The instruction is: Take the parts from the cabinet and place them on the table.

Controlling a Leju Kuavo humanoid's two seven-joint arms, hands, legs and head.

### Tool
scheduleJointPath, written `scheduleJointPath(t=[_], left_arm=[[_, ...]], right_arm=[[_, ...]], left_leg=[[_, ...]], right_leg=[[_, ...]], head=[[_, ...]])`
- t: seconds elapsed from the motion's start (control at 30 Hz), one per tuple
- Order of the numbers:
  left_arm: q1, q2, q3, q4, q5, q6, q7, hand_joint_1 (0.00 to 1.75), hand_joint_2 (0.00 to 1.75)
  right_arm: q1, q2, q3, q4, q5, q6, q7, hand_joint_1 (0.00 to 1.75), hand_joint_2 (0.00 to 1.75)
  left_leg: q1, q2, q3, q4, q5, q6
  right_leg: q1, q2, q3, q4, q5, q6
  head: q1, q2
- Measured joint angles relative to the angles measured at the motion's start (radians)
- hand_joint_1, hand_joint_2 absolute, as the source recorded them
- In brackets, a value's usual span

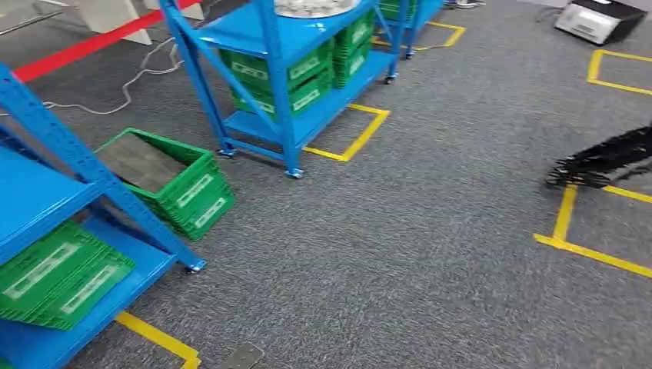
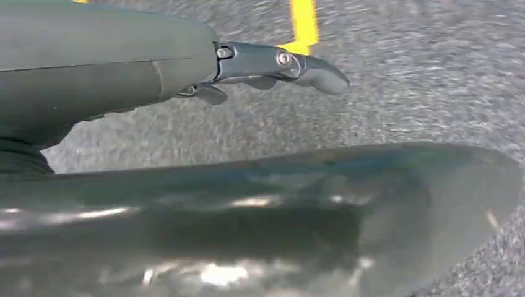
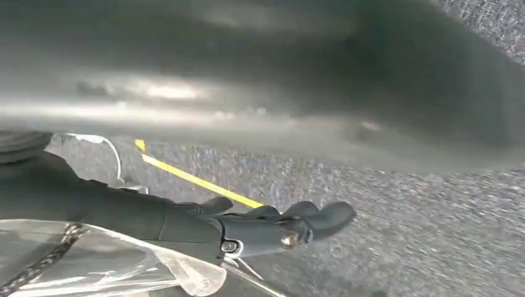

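The left hand [image 2: 272, 71] hangs over grey carpet [image 1: 430, 231], fingers loosely extended, holding nothing. The right hand [image 3: 278, 226] is open and holds nothing, with clear crinkled plastic behind it.

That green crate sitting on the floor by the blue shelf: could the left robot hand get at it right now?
Probably not yet. The green crate sits on the carpet well ahead, and the left robot hand hangs over bare carpet near a yellow line, holding nothing. Nothing blocks the way; the robot would likely need to walk closer.
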Motion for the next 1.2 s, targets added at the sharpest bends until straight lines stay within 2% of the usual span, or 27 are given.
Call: scheduleJointPath(t=[0.07, 0.1, 0.13, 0.17, 0.2, 0.3, 0.33, 0.37, 0.4, 0.47, 0.5, 0.53, 0.6, 0.63, 0.67, 0.7, 0.8, 0.83, 0.87, 0.9, 0.97, 1.0, 1.03, 1.07, 1.13, 1.17, 1.2], left_arm=[[0.004, 0.001, 0.000, 0.000, 0.000, 0.000, 0.000, 0.00, 0.00], [0.004, 0.001, 0.000, 0.000, 0.000, 0.000, 0.000, 0.00, 0.00], [0.003, 0.000, 0.000, 0.000, 0.000, 0.000, 0.000, 0.00, 0.00], [0.002, 0.000, 0.000, 0.000, 0.000, 0.000, 0.000, 0.00, 0.00], [-0.001, 0.001, 0.000, 0.000, 0.000, 0.000, -0.002, 0.00, 0.00], [0.005, 0.002, 0.000, 0.000, 0.000, 0.001, -0.003, 0.00, 0.00], [0.004, 0.006, 0.001, 0.000, 0.000, 0.001, -0.003, 0.00, 0.00], [0.004, 0.003, 0.001, 0.000, 0.000, 0.001, -0.003, 0.00, 0.00], [0.002, 0.004, 0.001, 0.000, 0.000, 0.001, -0.003, 0.00, 0.00], [0.001, 0.004, 0.001, 0.000, 0.000, 0.000, -0.003, 0.00, 0.00], [0.004, 0.004, 0.001, 0.000, 0.000, 0.000, -0.003, 0.00, 0.00], [0.007, 0.005, 0.001, 0.000, 0.000, 0.000, -0.003, 0.00, 0.00], [0.008, 0.006, 0.001, 0.000, 0.000, 0.000, -0.003, 0.00, 0.00], [0.007, 0.006, 0.001, 0.000, 0.000, 0.001, -0.004, 0.00, 0.00], [0.006, 0.006, 0.001, 0.000, 0.000, 0.001, -0.005, 0.00, 0.00], [0.004, 0.006, 0.001, 0.000, 0.000, 0.001, -0.005, 0.00, 0.00], [0.007, 0.008, 0.001, 0.000, 0.000, 0.001, -0.006, 0.00, 0.00], [0.008, 0.007, 0.002, 0.000, 0.000, 0.001, -0.006, 0.00, 0.00], [0.010, 0.006, 0.002, 0.000, 0.000, 0.002, -0.007, 0.00, 0.00], [0.007, 0.005, 0.002, 0.000, 0.000, 0.002, -0.008, 0.00, 0.00], [0.002, 0.005, 0.002, 0.000, 0.000, 0.001, -0.009, 0.00, 0.00], [0.003, 0.005, 0.002, 0.000, 0.000, 0.001, -0.009, 0.00, 0.00], [0.005, 0.005, 0.002, 0.000, 0.000, 0.001, -0.009, 0.00, 0.00], [0.006, 0.005, 0.003, 0.000, 0.001, 0.001, -0.009, 0.00, 0.00], [0.006, 0.005, 0.003, 0.000, 0.001, 0.001, -0.009, 0.00, 0.00], [0.005, 0.005, 0.003, 0.000, 0.000, 0.000, -0.009, 0.00, 0.00], [0.002, 0.005, 0.003, 0.000, 0.000, 0.001, -0.009, 0.00, 0.00]], right_arm=[[0.000, 0.000, 0.000, 0.000, 0.000, 0.000, 0.002, 0.00, 0.00], [-0.001, 0.000, 0.000, 0.000, 0.000, 0.000, 0.002, 0.00, 0.00], [-0.001, 0.000, 0.000, 0.000, 0.002, 0.000, 0.002, 0.00, 0.00], [-0.002, 0.000, 0.000, 0.000, 0.002, 0.000, 0.002, 0.00, 0.00], [0.000, 0.000, 0.001, 0.000, 0.002, 0.000, 0.002, 0.00, 0.00], [-0.003, 0.001, 0.000, 0.000, 0.006, 0.001, 0.003, 0.00, 0.00], [-0.003, 0.007, 0.000, 0.000, 0.008, 0.002, 0.002, 0.00, 0.00], [-0.003, 0.004, 0.000, -0.002, 0.008, 0.002, 0.002, 0.00, 0.00], [-0.002, 0.004, 0.000, -0.002, 0.007, 0.002, 0.002, 0.00, 0.00], [0.004, 0.004, 0.000, -0.003, 0.006, 0.002, 0.003, 0.00, 0.00], [0.005, 0.004, 0.000, -0.003, 0.006, 0.002, 0.003, 0.00, 0.00], [0.004, 0.004, 0.000, -0.003, 0.006, 0.002, 0.003, 0.00, 0.00], [0.002, 0.005, 0.000, -0.003, 0.006, 0.003, 0.003, 0.00, 0.00], [0.001, 0.005, 0.000, -0.003, 0.006, 0.003, 0.003, 0.00, 0.00], [0.001, 0.005, 0.000, -0.003, 0.007, 0.004, 0.003, 0.00, 0.00], [0.001, 0.005, 0.000, -0.003, 0.007, 0.004, 0.003, 0.00, 0.00], [-0.004, 0.005, 0.000, -0.003, 0.007, 0.005, 0.003, 0.00, 0.00], [-0.006, 0.005, 0.001, -0.003, 0.009, 0.005, 0.003, 0.00, 0.00], [-0.009, 0.005, 0.000, -0.003, 0.009, 0.007, 0.000, 0.00, 0.00], [-0.010, 0.005, 0.001, -0.003, 0.008, 0.011, -0.006, 0.00, 0.00], [-0.004, 0.005, 0.001, -0.003, 0.007, 0.016, -0.012, 0.00, 0.00], [-0.001, 0.004, 0.001, -0.003, 0.007, 0.017, -0.012, 0.00, 0.00], [0.000, 0.004, 0.001, -0.003, 0.007, 0.018, -0.013, 0.00, 0.00], [0.000, 0.004, 0.001, -0.003, 0.007, 0.021, -0.013, 0.00, 0.00], [0.000, 0.004, 0.001, -0.003, 0.010, 0.022, -0.015, 0.00, 0.00], [0.000, 0.004, 0.001, -0.003, 0.010, 0.024, -0.016, 0.00, 0.00], [-0.001, 0.004, 0.002, -0.003, 0.010, 0.025, -0.016, 0.00, 0.00]], left_leg=[[0.002, -0.031, 0.005, 0.001, -0.001, -0.002], [0.004, -0.047, 0.008, 0.003, -0.004, -0.006], [0.005, -0.060, 0.010, 0.006, -0.007, -0.011], [0.004, -0.069, 0.008, 0.007, -0.009, -0.016], [0.002, -0.082, 0.001, 0.017, -0.011, -0.023], [0.008, -0.117, -0.009, 0.010, 0.000, -0.043], [0.008, -0.105, -0.011, 0.023, -0.010, -0.043], [0.002, -0.049, -0.024, 0.051, -0.031, -0.050], [0.005, -0.015, -0.052, 0.110, -0.066, -0.055], [0.011, 0.013, -0.131, 0.278, -0.141, -0.063], [0.014, 0.016, -0.153, 0.324, -0.152, -0.065], [0.015, 0.016, -0.151, 0.322, -0.139, -0.065], [0.015, 0.025, -0.090, 0.201, -0.065, -0.061], [0.012, 0.045, -0.038, 0.102, -0.021, -0.056], [0.004, 0.112, 0.003, 0.023, -0.008, -0.047], [-0.003, 0.123, 0.007, 0.015, -0.014, -0.042], [-0.007, 0.086, -0.001, 0.014, -0.014, -0.034], [0.000, 0.069, 0.012, -0.003, -0.005, -0.026], [0.005, 0.060, 0.014, -0.010, 0.000, -0.023], [0.008, 0.049, 0.014, -0.011, 0.002, -0.018], [0.009, 0.021, 0.013, -0.011, 0.003, -0.013], [0.009, 0.005, 0.013, -0.010, 0.003, -0.013], [0.009, -0.009, 0.014, -0.010, 0.003, -0.014], [0.010, -0.025, 0.016, -0.010, 0.002, -0.015], [0.013, -0.053, 0.021, -0.006, -0.002, -0.021], [0.015, -0.064, 0.021, -0.002, -0.005, -0.027], [0.009, -0.075, 0.016, 0.006, -0.010, -0.035]], right_leg=[[-0.001, 0.001, 0.013, -0.067, 0.072, -0.001], [-0.002, 0.008, 0.052, -0.164, 0.132, -0.001], [-0.006, 0.038, 0.092, -0.261, 0.181, 0.000], [-0.012, 0.099, 0.109, -0.291, 0.165, -0.001], [-0.014, 0.103, 0.113, -0.311, 0.165, -0.009], [-0.007, 0.069, 0.123, -0.307, 0.170, -0.033], [-0.013, 0.052, 0.126, -0.316, 0.175, -0.041], [-0.012, 0.042, 0.129, -0.318, 0.173, -0.046], [-0.009, 0.026, 0.130, -0.318, 0.172, -0.051], [-0.003, -0.011, 0.132, -0.318, 0.167, -0.057], [-0.002, -0.026, 0.133, -0.318, 0.165, -0.058], [-0.001, -0.040, 0.135, -0.318, 0.164, -0.057], [0.000, -0.065, 0.141, -0.318, 0.159, -0.056], [0.001, -0.078, 0.146, -0.318, 0.156, -0.054], [0.003, -0.088, 0.151, -0.318, 0.153, -0.050], [0.009, -0.099, 0.151, -0.315, 0.146, -0.040], [0.006, -0.129, 0.163, -0.324, 0.146, -0.029], [0.008, -0.137, 0.166, -0.324, 0.138, -0.020], [0.003, -0.085, 0.157, -0.307, 0.125, -0.014], [0.002, -0.039, 0.131, -0.251, 0.090, -0.013], [0.000, -0.008, 0.050, -0.090, 0.024, -0.009], [0.000, -0.003, 0.011, -0.025, 0.009, -0.007], [0.000, -0.001, -0.009, -0.006, 0.020, -0.007], [0.000, 0.000, -0.005, -0.038, 0.057, -0.007], [-0.004, 0.019, 0.061, -0.204, 0.161, -0.008], [-0.009, 0.059, 0.094, -0.282, 0.194, -0.007], [-0.011, 0.097, 0.107, -0.310, 0.175, -0.010]], head=[[0.000, 0.000], [0.000, 0.000], [0.001, 0.000], [0.000, 0.000], [-0.003, 0.000], [-0.001, 0.000], [0.000, 0.000], [-0.007, 0.000], [-0.017, 0.000], [-0.016, 0.000], [-0.016, 0.000], [-0.016, 0.000], [-0.016, 0.000], [-0.016, 0.000], [-0.016, 0.000], [-0.014, 0.000], [-0.016, 0.000], [-0.016, 0.000], [-0.011, 0.000], [-0.006, 0.000], [-0.006, 0.000], [-0.006, 0.000], [-0.006, 0.000], [-0.006, 0.000], [-0.006, 0.000], [-0.006, 0.000], [-0.004, 0.000]])
